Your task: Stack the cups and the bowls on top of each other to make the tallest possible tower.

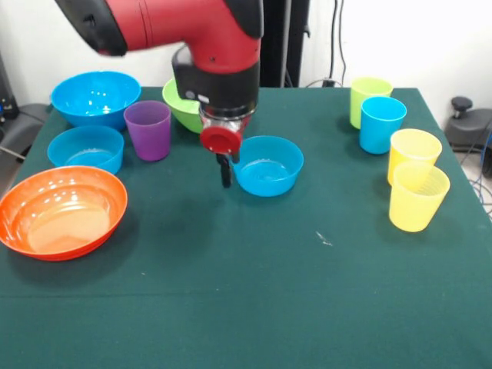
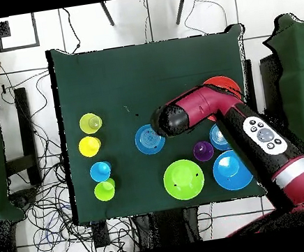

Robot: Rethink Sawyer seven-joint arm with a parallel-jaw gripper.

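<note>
Gripper hangs at the near rim of a small blue bowl mid-table; fingers are spread open w/ nothing between them. No tower: all pieces sit separate. Purple cup stands upright btwn large blue bowl and lime green bowl, second small blue bowl just beside it. Orange bowl sits at table edge. Green cup, blue cup and two yellow cups line the opposite side.

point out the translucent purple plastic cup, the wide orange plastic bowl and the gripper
translucent purple plastic cup [image 1: 148, 132], front view, on its outer wall
wide orange plastic bowl [image 1: 61, 211], front view, on its inner floor
gripper [image 1: 224, 171], front view, on its dark tip beside a small blue bowl [image 1: 268, 165]
</note>
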